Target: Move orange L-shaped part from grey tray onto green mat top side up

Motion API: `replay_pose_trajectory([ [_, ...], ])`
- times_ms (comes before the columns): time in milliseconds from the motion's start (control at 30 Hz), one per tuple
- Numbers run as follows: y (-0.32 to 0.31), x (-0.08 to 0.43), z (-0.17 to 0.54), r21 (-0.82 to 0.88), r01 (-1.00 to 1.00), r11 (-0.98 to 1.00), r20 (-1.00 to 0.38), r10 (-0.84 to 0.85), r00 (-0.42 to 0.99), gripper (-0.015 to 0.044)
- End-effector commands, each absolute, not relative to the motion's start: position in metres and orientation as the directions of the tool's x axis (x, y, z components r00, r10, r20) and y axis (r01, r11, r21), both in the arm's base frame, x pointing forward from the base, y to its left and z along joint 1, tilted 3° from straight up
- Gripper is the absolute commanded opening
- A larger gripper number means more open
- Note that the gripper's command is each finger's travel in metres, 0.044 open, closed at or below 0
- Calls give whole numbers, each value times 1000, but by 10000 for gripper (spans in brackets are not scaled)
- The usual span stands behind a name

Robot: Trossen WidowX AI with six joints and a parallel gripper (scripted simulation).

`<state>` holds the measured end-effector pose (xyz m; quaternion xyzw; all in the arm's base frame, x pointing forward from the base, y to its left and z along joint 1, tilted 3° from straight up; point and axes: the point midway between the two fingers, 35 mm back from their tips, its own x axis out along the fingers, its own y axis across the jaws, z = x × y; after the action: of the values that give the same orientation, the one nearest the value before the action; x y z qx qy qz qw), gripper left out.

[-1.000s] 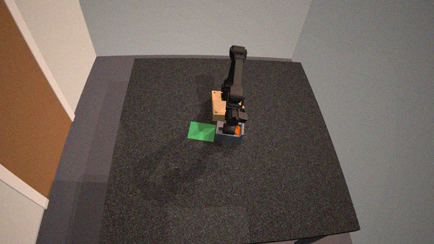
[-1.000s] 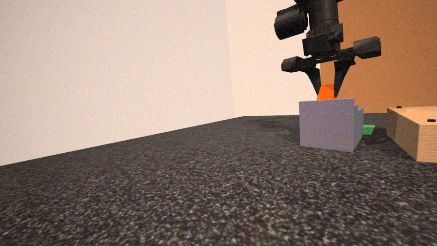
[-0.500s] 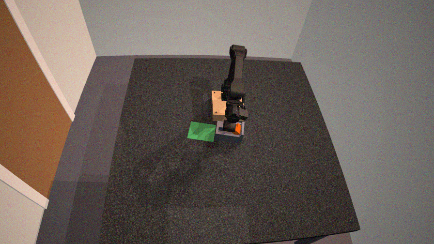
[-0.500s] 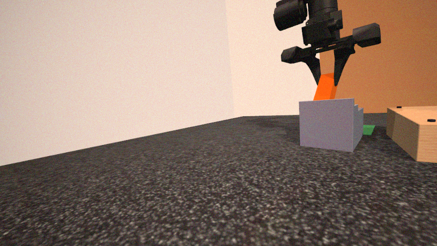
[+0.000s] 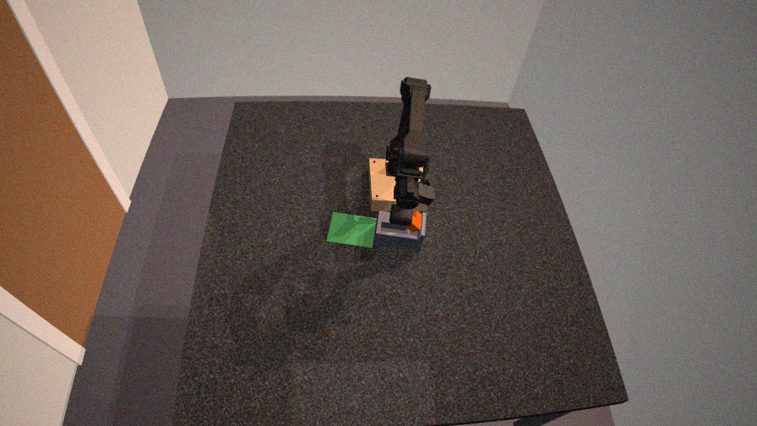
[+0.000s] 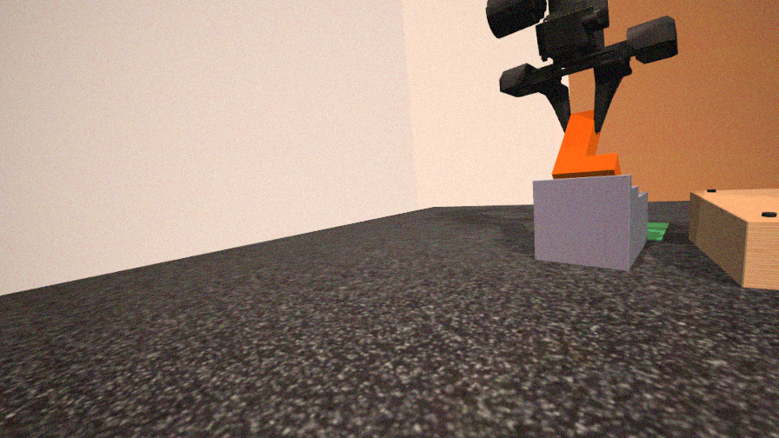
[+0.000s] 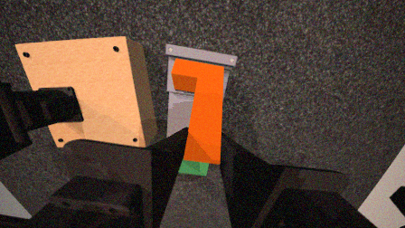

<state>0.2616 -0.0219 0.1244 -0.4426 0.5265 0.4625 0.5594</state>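
Note:
The orange L-shaped part (image 5: 416, 221) (image 6: 577, 147) (image 7: 208, 113) is tilted, its pinched end high and its L-shaped end lower. In the exterior view the L-shaped end shows just above the top of the grey tray (image 5: 394, 233) (image 6: 582, 223) (image 7: 201, 52). My gripper (image 6: 582, 131) (image 7: 202, 133) is shut on the straight end of the part, one finger on each side. In the top view the arm hides the fingers. The green mat (image 5: 351, 230) (image 6: 657, 232) (image 7: 194, 168) lies flat beside the tray, with nothing on it in the top view.
A light wooden block (image 5: 382, 182) (image 6: 762, 255) (image 7: 86, 68) with dark holes stands close to the tray, under the arm in the top view. All stand on a dark speckled table top (image 5: 317, 318) (image 6: 326, 337).

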Motion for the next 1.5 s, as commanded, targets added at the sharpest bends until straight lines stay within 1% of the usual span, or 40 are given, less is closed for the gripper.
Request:
replay_pose_trajectory([
  [0,-22,262,131,-11,-984,177,-998,54,21,0],
  [500,-29,260,138,-11,-984,177,-998,53,21,0],
  [1467,-144,229,129,-10,-984,177,-999,41,17,0],
])
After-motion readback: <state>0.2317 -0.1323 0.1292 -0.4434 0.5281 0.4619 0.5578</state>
